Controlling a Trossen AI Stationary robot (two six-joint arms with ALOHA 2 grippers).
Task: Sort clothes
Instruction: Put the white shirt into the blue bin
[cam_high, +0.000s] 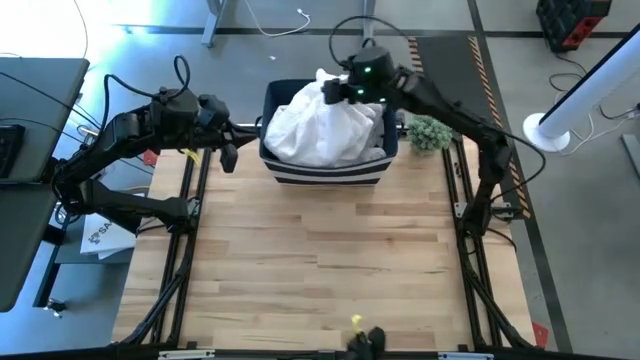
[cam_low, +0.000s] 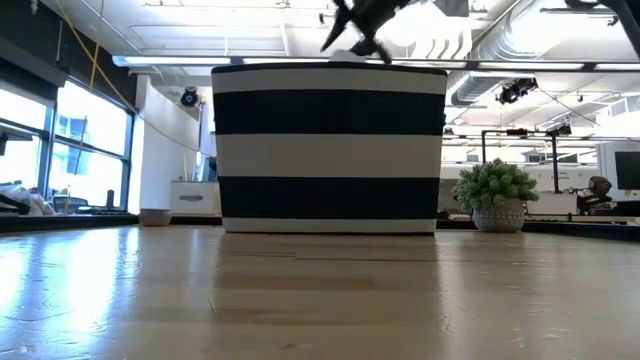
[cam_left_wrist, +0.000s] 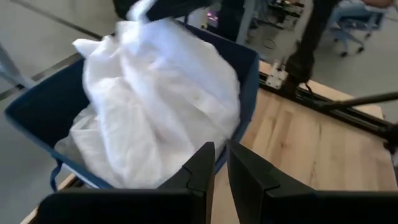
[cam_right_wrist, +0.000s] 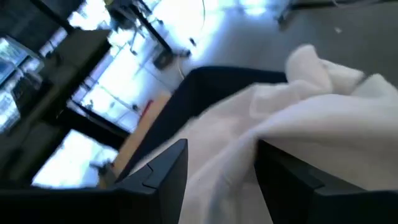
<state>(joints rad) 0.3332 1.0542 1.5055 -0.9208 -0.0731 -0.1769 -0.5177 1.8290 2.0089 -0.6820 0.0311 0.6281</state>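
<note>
White clothes (cam_high: 325, 128) heaped, right end effector (cam_high: 335, 90) part open over them

White clothes (cam_high: 325, 128) hide the bin's (cam_high: 325, 172) contents; right wrist view is blurred.

White clothes (cam_high: 325, 125) heaped in a navy bin (cam_high: 322, 170) banded with white stripes. Pale wood tabletop (cam_high: 320, 260). Green plant (cam_high: 430, 131) in a grey pot.
</note>
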